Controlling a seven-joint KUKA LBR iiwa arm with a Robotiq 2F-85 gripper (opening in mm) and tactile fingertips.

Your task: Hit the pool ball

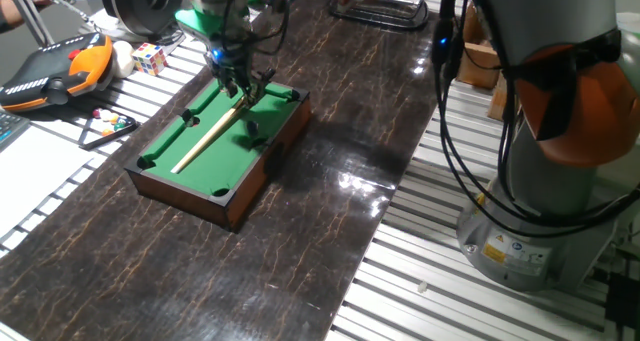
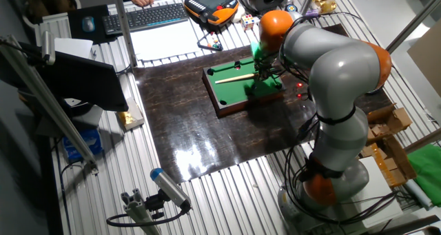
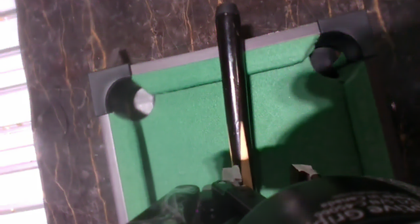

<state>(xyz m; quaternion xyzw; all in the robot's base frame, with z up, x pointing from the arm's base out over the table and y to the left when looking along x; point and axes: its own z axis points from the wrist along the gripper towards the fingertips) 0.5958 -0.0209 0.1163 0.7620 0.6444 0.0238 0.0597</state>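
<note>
Pincer [image 1: 240, 84] was closed on the cue stick [image 1: 210, 133], upper left of the frame | no pool ball in sight on the green felt beside the stick | stroke should stay low and straight, I think.

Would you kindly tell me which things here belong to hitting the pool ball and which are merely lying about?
For the job:
- miniature green-felt pool table
- wooden cue stick lying on the felt
- two-finger gripper at the cue's end
- pool ball: I cannot make it out

Lying about:
- multicoloured puzzle cube
- orange and black teach pendant
- black triangle rack with small balls
- black keyboard
</note>
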